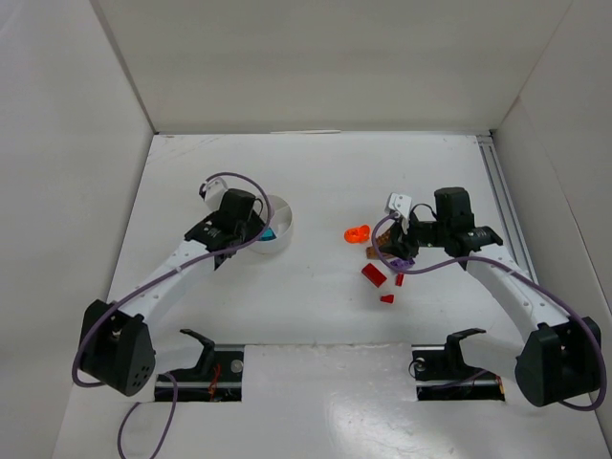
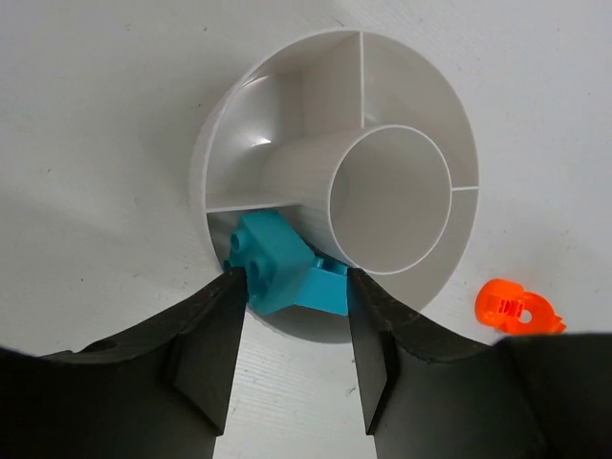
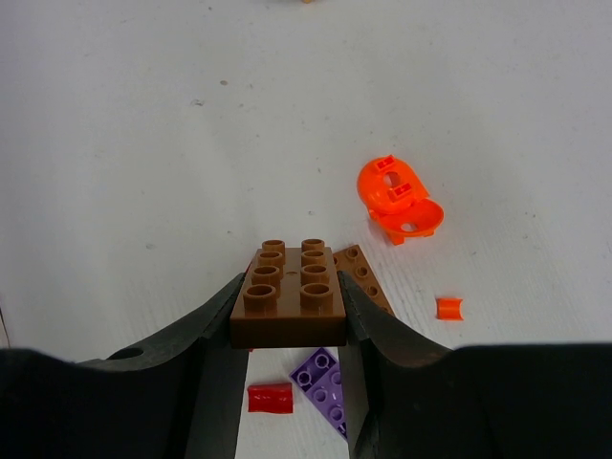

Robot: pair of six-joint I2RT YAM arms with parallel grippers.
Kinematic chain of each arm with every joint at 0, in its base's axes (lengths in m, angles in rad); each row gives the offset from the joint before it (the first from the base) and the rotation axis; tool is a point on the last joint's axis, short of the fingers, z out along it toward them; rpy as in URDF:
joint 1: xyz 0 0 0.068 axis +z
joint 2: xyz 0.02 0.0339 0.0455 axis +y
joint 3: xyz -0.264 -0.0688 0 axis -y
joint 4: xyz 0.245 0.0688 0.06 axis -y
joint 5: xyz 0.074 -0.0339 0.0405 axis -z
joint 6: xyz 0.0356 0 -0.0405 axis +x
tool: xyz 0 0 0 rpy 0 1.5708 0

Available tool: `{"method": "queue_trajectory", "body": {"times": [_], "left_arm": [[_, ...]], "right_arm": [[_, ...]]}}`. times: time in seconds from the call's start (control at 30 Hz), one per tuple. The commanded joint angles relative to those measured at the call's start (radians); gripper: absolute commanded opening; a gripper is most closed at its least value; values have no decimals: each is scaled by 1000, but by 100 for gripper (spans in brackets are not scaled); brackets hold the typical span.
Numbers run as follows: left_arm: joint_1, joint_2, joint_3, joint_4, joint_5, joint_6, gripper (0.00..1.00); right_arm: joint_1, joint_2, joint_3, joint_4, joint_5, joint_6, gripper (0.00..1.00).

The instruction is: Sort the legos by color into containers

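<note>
White tabletop (image 1: 316, 316): right hand (image 3: 292, 298) clamps brown brick (image 3: 289, 287); unclear whether left hand (image 2: 295, 287) grips teal brick (image 2: 277, 263).

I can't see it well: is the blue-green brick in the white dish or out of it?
In. The teal brick lies inside one wedge compartment of the white dish, within its round wall.

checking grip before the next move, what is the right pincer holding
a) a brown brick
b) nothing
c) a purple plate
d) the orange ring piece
a: in the right wrist view a studded brown brick sits clamped between the two fingers of the right pincer.
</note>
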Motion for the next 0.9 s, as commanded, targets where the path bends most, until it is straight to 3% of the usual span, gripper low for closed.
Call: {"method": "queue_trajectory", "body": {"times": [0.0, 0.37, 0.43, 0.53, 0.57, 0.8, 0.87], "left_arm": [[2, -55, -3, 1, -14, 2, 43], [2, -158, 27, -73, -47, 13, 60], [2, -196, 36, -73, -47, 23, 68], [2, -241, 36, -84, -65, 45, 97], [2, -241, 36, -94, -65, 45, 100], [48, -274, -9, -168, -76, 36, 100], [77, -284, -46, -156, -21, 36, 100]], "right_arm": [[-5, -11, 44, -3, -17, -10, 21], [-5, -29, 44, -3, 14, -10, 21], [-5, -29, 53, 8, 25, -1, 21], [51, -17, 96, 26, 84, 11, 21], [80, -17, 114, 26, 115, 11, 21], [321, 179, 358, 4, 213, -28, 21], [376, 279, 485, -38, 264, -83, 21]]}}
